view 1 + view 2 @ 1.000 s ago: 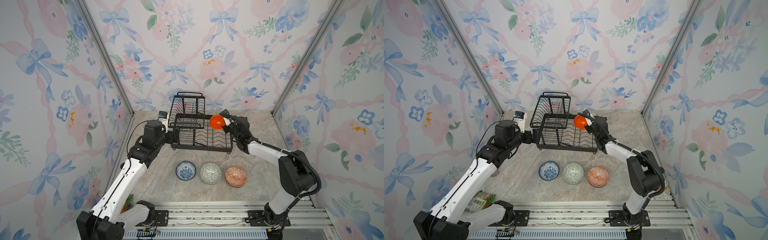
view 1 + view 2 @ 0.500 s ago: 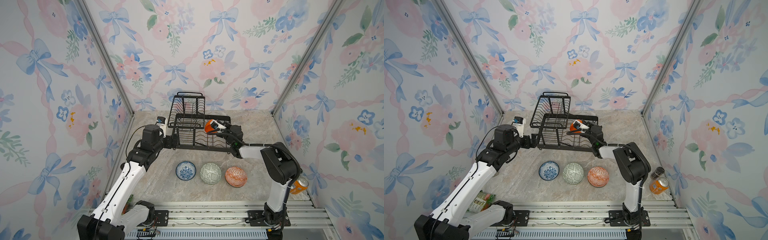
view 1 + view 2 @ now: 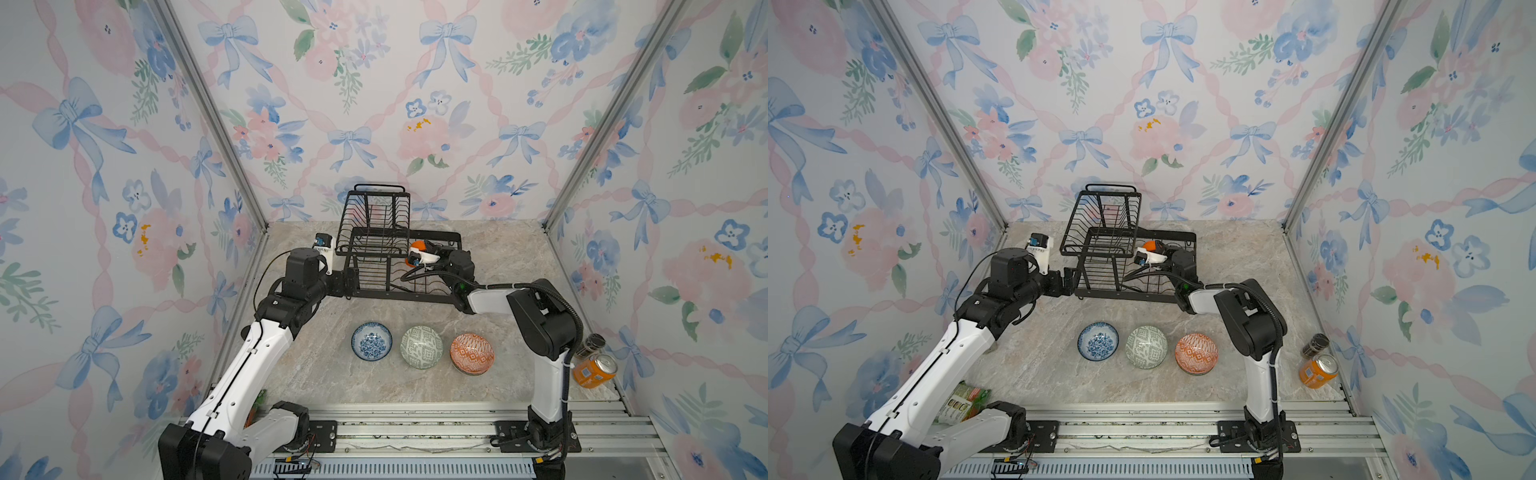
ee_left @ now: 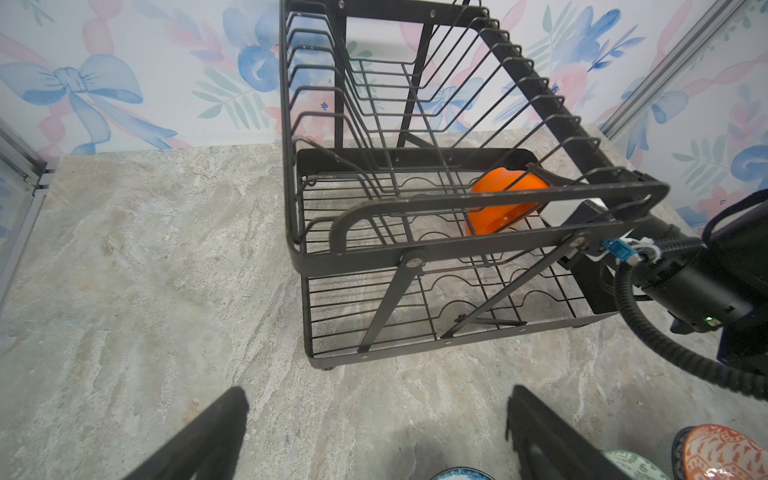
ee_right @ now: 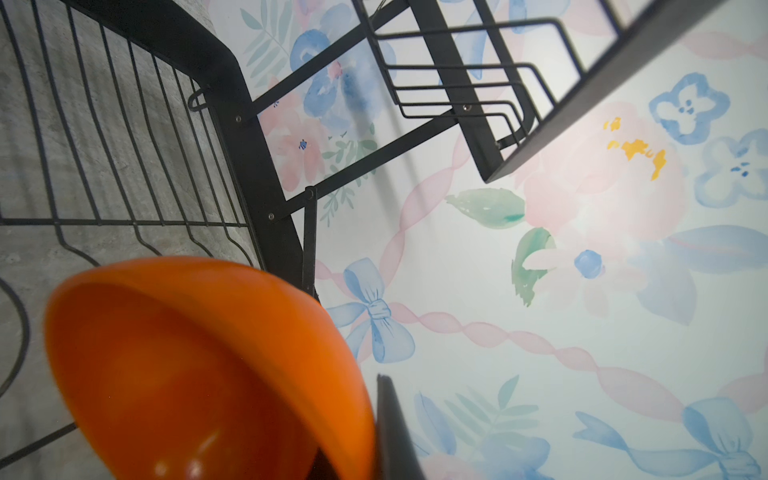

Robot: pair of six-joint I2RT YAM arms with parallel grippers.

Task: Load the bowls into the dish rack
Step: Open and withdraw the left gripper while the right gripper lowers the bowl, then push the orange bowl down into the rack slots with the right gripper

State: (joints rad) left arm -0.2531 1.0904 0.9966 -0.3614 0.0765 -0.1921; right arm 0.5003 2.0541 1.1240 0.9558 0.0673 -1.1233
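Lowered into dish rack [image 4: 478,249], lower tray: orange bowl [image 4: 505,203], rim pinched in right claw [image 4: 537,182]; left claw [image 4: 374,432] wide open, empty. Could topple if released unseated.

The dish rack [image 3: 399,294] [image 3: 1125,296] [image 4: 457,249] is black wire: a wide lower tray with wavy plate slots and a smaller raised basket over its left part. Inside the lower tray, just right of the basket, the plain orange bowl [image 3: 419,246] [image 3: 1149,245] [image 4: 505,203] [image 5: 199,365] stands tipped on edge, pinched at its rim by the right pincer [image 5: 376,419]. In front of the rack, three bowls sit upright in a close row on the surface: blue-white floral bowl [image 3: 371,341] [image 3: 1098,341], grey-green patterned bowl [image 3: 421,347] [image 3: 1146,347], orange-white patterned bowl [image 3: 472,354] [image 3: 1197,354].
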